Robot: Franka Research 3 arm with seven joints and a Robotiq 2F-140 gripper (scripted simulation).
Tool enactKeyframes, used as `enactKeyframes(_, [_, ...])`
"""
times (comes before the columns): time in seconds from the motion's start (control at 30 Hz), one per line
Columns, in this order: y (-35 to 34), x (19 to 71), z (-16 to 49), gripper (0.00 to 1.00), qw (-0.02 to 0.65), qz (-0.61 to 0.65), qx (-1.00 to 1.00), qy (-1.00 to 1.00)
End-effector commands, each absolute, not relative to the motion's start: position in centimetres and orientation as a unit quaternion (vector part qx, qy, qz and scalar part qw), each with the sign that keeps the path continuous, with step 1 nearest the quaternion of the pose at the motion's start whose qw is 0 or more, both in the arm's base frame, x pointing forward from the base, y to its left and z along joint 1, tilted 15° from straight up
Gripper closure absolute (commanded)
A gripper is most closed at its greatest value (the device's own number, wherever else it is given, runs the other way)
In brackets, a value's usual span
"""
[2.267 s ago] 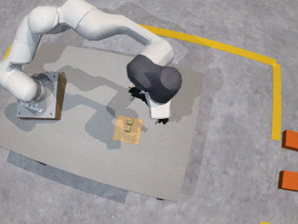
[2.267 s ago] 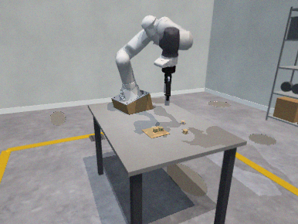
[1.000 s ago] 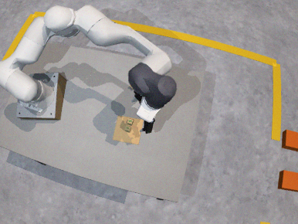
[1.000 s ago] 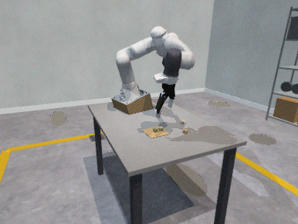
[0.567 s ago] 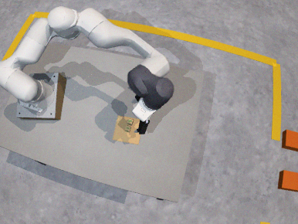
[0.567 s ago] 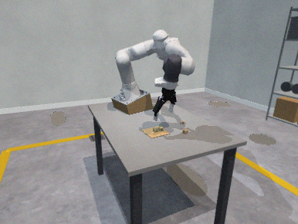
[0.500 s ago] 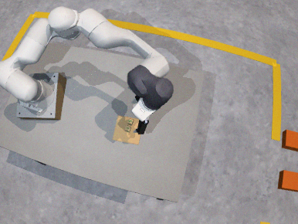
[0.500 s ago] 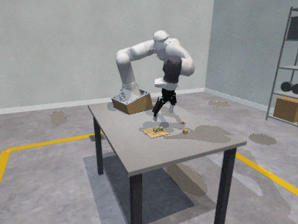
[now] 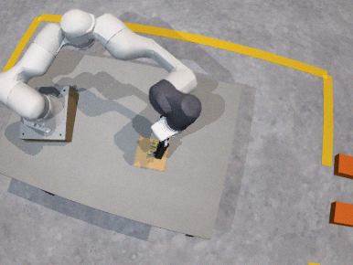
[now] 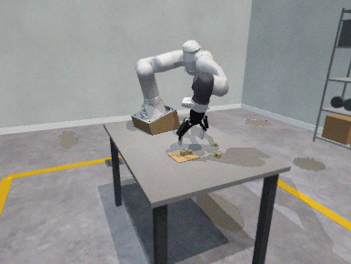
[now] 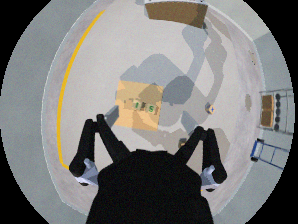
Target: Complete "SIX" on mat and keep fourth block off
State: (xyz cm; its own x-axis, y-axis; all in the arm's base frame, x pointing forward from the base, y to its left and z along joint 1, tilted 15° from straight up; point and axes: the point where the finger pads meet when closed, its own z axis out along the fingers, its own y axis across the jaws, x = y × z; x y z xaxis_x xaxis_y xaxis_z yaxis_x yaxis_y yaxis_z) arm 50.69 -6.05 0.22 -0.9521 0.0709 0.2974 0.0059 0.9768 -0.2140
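A tan mat (image 9: 145,163) (image 10: 191,157) (image 11: 131,120) lies on the table. Two small blocks (image 9: 152,145) (image 10: 182,152) (image 11: 143,106) sit side by side on it; their letters are too small to read. Two more small blocks lie on the table off the mat, one (image 10: 218,155) (image 11: 212,107) near the mat's right side and one (image 10: 215,144) farther back. My gripper (image 10: 193,132) (image 11: 150,113) (image 9: 160,151) is open and empty. It hangs well above the mat's far side, with its fingers spread wide.
The grey table (image 9: 91,183) (image 10: 205,182) carries the robot's base on a wooden box (image 9: 70,114) (image 10: 156,124) at its back end. Yellow floor tape (image 9: 326,119) rings the cell. Orange boxes (image 9: 343,165) and a shelf (image 10: 338,91) stand beyond it.
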Motion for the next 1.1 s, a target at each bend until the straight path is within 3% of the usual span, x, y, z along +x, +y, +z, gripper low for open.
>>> enactKeyframes(0.0, [-5.91, 50.16, -0.71, 0.00, 0.150, 0.114, -0.083, -0.979])
enactKeyframes(1.07, [-5.94, 50.02, -0.94, 0.00, 0.150, 0.116, -0.090, -0.978])
